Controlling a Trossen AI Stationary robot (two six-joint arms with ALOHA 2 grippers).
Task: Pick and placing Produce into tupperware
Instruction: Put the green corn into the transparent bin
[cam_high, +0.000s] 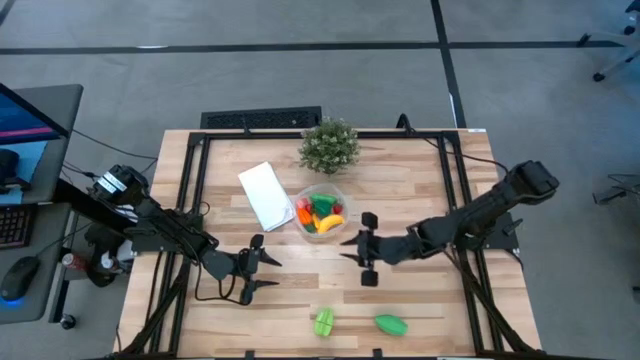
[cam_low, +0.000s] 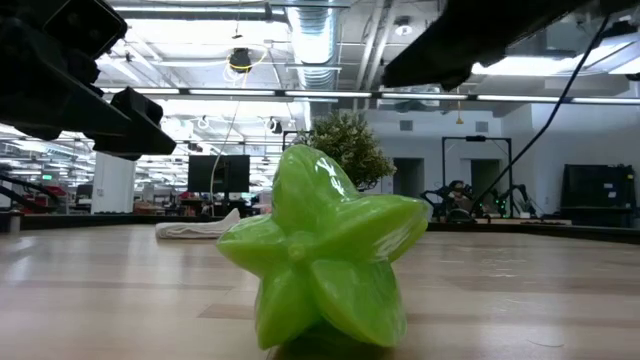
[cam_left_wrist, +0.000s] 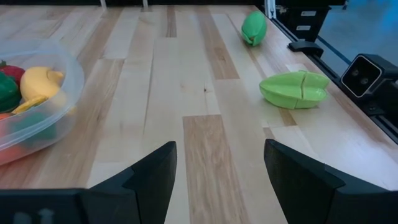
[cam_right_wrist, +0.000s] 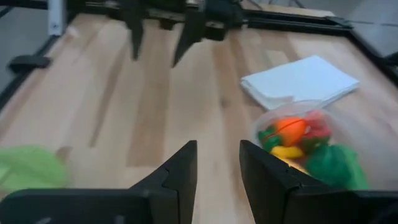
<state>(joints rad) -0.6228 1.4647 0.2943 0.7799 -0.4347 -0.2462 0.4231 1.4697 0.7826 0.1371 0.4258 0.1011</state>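
Tabletop (cam_high: 420, 190): tupperware (cam_high: 321, 212) beside right hand (cam_high: 352, 248).

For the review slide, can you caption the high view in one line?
Both grippers, left and right, hover empty near the filled tupperware; two green pieces remain.

The left gripper (cam_left_wrist: 217, 177) hangs above the pale wooden counter (cam_left_wrist: 205, 87), its 2 dark fingers (cam_left_wrist: 152, 171) spread apart with nothing between them. To one side sits a clear plastic container (cam_left_wrist: 59, 109) holding yellow, green and red toy produce (cam_left_wrist: 37, 84). Across the boards lie a ridged lime-green piece (cam_left_wrist: 293, 89) and, farther off, a smaller green piece (cam_left_wrist: 254, 28), well apart.
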